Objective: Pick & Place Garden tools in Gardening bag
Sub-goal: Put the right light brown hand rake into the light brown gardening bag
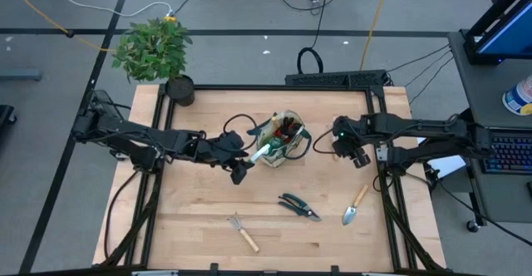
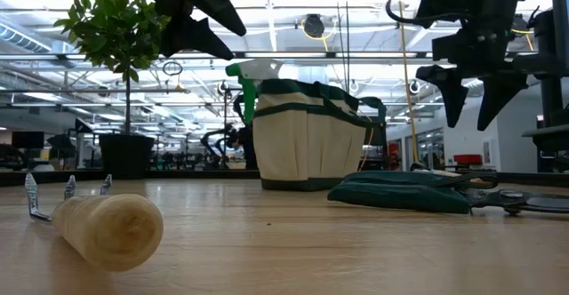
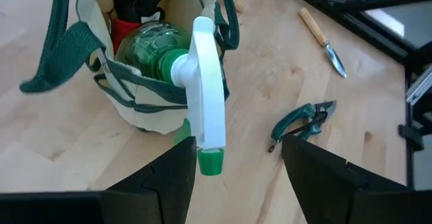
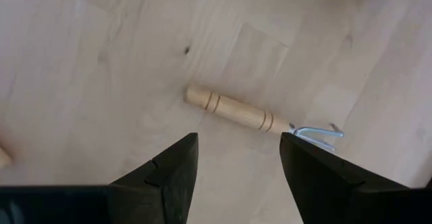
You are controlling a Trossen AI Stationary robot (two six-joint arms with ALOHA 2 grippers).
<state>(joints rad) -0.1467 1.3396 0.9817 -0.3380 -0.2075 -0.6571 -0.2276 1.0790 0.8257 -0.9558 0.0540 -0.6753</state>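
You have the gardening bag (image 1: pixel 281 140) standing upright near the middle of the table (image 1: pixel 199 226), toward its far side. The sprayer (image 3: pixel 196 82) sits in the bag with its green bottle down among the pockets and its white head and green nozzle sticking out over the rim, toward your left gripper (image 1: pixel 239 170). Something red shows inside the bag beside the bottle; you cannot tell from these views what it is.

Your left gripper hangs just beside the bag on its left, above the table, fingers parted with nothing between them. In the left wrist view the sprayer's nozzle lies close ahead of the gap, not clamped.

Your right gripper (image 1: pixel 356 156) hangs to the right of the bag, clear of it, jaws part open and empty. The low view shows its fingers (image 2: pixel 498 91) pointing down, well above the wood.

3 tools lie on the near half of the table:
- the pruning shears (image 1: pixel 298 206), in front of the bag;
- the trowel (image 1: pixel 355 206), to the right of the shears;
- the rake (image 1: pixel 243 231), nearest the front edge, left of the shears.

A potted plant (image 1: pixel 158 53) stands at the far left corner.
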